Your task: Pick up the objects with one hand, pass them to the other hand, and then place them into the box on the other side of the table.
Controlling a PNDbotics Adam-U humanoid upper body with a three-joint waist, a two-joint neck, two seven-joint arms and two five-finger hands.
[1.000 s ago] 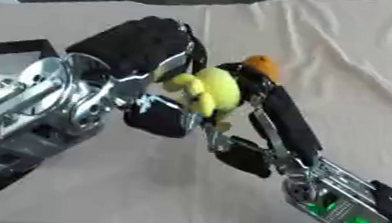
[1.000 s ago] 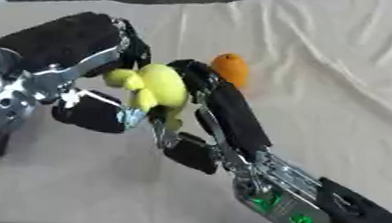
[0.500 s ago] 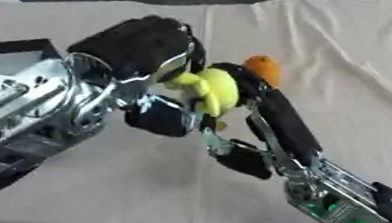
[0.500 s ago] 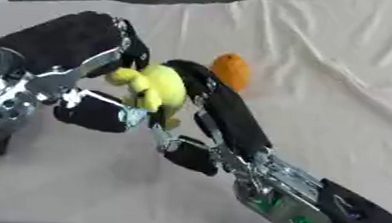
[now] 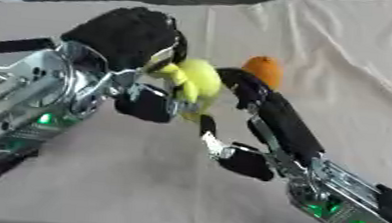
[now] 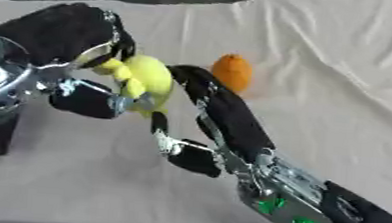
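Two robot hands meet on the yellow toy in left eye view: your left robot hand has curled round it, right robot hand letting go, so handover's underway. Right eye view: orange object unmoved on desk.

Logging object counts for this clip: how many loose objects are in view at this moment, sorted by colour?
Yellow: 1, the yellow object held up in the left hand.
Orange: 1, the orange object lying on the cloth-covered table.
Total: 2.
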